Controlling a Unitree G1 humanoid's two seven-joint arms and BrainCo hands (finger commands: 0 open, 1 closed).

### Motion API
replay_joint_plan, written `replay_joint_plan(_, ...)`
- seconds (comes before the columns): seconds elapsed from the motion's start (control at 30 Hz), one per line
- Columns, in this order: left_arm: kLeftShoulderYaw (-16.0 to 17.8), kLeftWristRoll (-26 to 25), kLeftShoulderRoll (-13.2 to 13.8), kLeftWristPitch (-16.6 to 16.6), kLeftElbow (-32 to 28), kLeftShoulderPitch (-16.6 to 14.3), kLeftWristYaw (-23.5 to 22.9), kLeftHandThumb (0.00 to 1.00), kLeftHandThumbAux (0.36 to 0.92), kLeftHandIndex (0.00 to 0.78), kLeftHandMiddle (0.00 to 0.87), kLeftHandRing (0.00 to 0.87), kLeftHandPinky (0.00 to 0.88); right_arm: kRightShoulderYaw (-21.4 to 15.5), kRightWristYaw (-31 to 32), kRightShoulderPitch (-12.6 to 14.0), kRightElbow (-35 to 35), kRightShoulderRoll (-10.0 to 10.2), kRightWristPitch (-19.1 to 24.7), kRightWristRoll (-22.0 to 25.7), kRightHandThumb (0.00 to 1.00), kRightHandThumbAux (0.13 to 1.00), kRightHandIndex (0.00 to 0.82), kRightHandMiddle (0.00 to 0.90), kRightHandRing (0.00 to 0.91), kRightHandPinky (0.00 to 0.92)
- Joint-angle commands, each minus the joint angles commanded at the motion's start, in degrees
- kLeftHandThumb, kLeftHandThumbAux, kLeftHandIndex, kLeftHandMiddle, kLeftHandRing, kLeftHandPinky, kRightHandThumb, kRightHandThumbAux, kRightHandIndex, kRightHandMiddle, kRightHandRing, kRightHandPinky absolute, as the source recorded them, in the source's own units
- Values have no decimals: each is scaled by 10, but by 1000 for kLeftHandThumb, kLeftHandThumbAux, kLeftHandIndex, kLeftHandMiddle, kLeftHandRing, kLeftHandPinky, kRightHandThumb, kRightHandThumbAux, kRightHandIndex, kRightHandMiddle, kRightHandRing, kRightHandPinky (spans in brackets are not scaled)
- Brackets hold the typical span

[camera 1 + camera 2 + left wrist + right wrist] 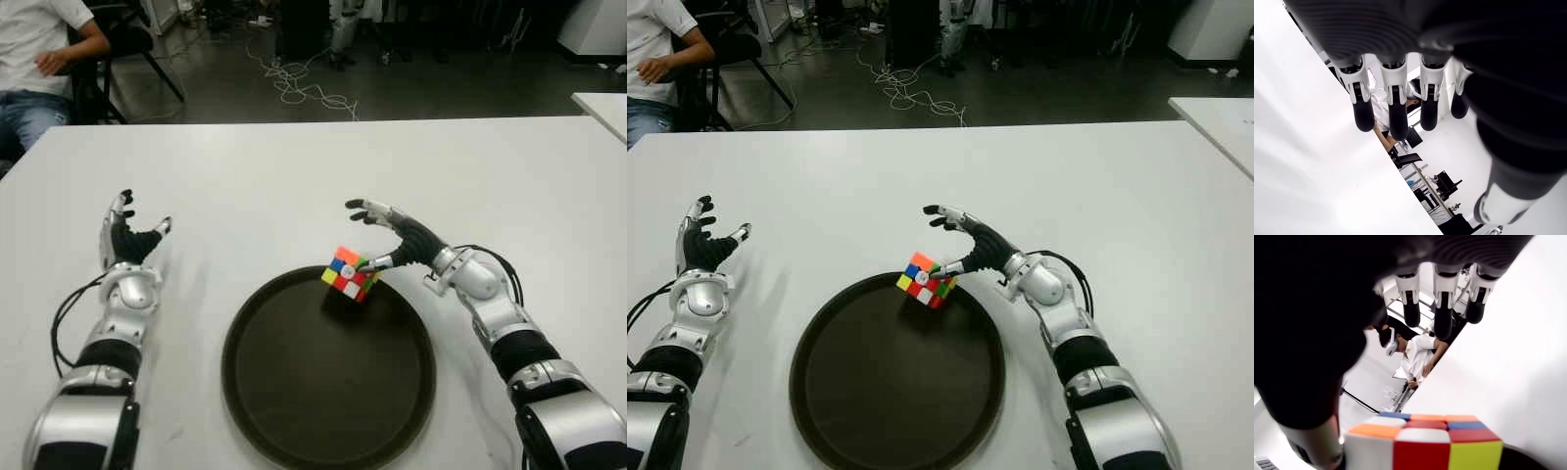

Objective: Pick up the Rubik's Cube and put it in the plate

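The left hand [127,240] shows at nine o'clock from the plate [294,411], fingers spread, holding nothing. The Rubik's Cube [351,274] sits tilted at the plate's twelve o'clock edge. The right hand [397,240] is open beside it, thumb touching, probably just letting go.

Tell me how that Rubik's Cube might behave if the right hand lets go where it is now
The Rubik's Cube sits tilted at the plate's far rim, so it would probably tip or tumble onto a flat face rather than roll. It looks rigid. Its glossy faces could slip against the right hand's open fingers. The left hand shows idle left of the plate.
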Motion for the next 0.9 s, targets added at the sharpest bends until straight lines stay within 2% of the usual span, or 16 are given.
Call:
replay_joint_plan(0.13,2,-3,-1,-3,-1,1,-4,292,766,103,163,173,205,1,9,-1,2,-1,1,4,0,783,109,119,137,134)
replay_joint_plan(0.27,2,-3,-1,2,-2,0,-4,290,758,101,158,165,181,-1,16,-2,4,-1,0,8,0,778,105,112,130,126)
replay_joint_plan(0.57,2,-3,-1,2,-1,-1,-2,305,757,108,166,177,213,-7,29,-4,11,2,-4,18,0,814,103,121,121,125)
replay_joint_plan(0.77,4,-6,-1,-4,1,-2,-3,329,760,112,165,179,214,-4,16,-4,12,2,-2,9,0,809,99,121,123,112)
replay_joint_plan(0.9,3,-5,0,-3,3,-2,-3,311,752,109,161,176,214,-3,14,-3,12,1,-2,7,0,806,97,115,124,114)
